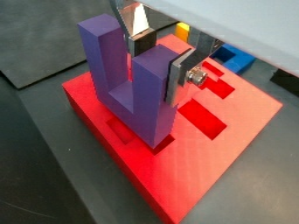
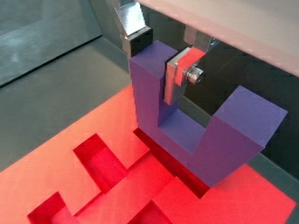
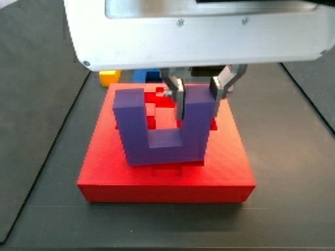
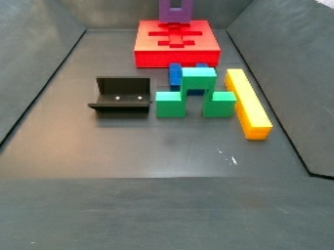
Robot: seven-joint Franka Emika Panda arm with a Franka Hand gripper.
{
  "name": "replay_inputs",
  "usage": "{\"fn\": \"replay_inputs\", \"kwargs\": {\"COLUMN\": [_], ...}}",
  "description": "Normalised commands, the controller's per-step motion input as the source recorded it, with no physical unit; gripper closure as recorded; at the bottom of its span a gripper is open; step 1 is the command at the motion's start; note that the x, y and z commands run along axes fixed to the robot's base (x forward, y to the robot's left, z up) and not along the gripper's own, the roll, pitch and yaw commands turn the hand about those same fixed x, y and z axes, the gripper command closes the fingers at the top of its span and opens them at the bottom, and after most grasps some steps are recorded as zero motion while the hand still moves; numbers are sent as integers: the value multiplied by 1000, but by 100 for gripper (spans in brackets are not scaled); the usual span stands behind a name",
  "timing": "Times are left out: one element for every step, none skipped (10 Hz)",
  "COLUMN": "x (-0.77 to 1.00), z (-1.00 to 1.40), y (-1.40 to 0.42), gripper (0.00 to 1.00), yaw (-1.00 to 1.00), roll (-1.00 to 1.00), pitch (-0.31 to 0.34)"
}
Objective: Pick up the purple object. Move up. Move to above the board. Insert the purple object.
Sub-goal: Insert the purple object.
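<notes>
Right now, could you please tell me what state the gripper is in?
Gripper: shut on one prong of the purple object, above the board, the object's base just above a recess.

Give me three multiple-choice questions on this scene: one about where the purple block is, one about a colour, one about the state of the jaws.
1. Where is the purple object?
A. On the floor beside the fixture
B. Upright at the board, its base just above a recess
C. On top of the yellow bar

2. What colour is the long bar on the floor?
A. Yellow
B. White
C. Black

3. How does the gripper stand?
A. Wide open, away from everything
B. Shut on the green block
C. Jaws closed on one prong of the purple object

Answers:
1 B: both wrist views show its base just above the red board's cut-out.
2 A: a side view shows a yellow bar beside the green blocks.
3 C: both wrist views show silver fingers pressing one prong from both sides.
</notes>
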Motion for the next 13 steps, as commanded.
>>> {"fn": "replay_inputs", "kwargs": {"x": [143,191,200,171,83,0,-20,-257,-571,-414,-194,74,346], "z": [-203,-226,-146,-103,-66,-11,-123,-120,0,0,0,-240,-363], "y": [-11,0,160,200,194,249,31,0,-11,-146,-154,-226,-286], "gripper": [100,100,100,100,100,100,100,100,100,100,100,100,100], "yaw": [-277,-183,-94,-57,-31,-17,-11,-26,-89,0,0,86,120], "roll": [0,1,0,10,0,0,0,-39,-31,0,47,127,111], "pitch": [60,59,54,54,41,11,0,-27,-97,-106,-84,-31,-30]}}
